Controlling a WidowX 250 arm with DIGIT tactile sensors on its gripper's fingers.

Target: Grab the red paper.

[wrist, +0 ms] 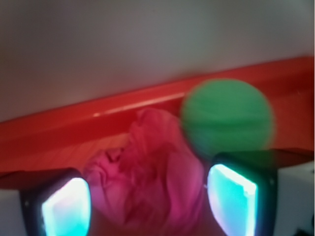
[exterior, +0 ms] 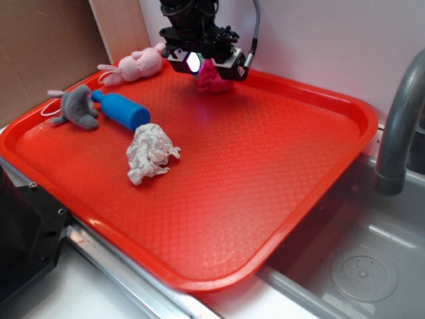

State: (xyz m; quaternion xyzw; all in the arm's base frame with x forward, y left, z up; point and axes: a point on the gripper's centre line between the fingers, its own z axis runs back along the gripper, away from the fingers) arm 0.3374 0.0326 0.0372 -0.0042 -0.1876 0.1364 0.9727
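Wrist view: gripper (wrist: 147, 206) spread wide, glowing pads (wrist: 66, 206) either side of the red paper (wrist: 147, 177) by the tray (exterior: 265, 173) back rim, beside a green ball (wrist: 226, 115). Reaching stage still under way; next, closing on the paper.

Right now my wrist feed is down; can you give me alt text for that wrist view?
A crumpled crimson-red paper ball sits between the two glowing pads of the open claw, filling the lower centre of the blurred image. A round green knitted ball lies just behind it to the right, against the raised rim of the red plastic tray, with a pale wall beyond.
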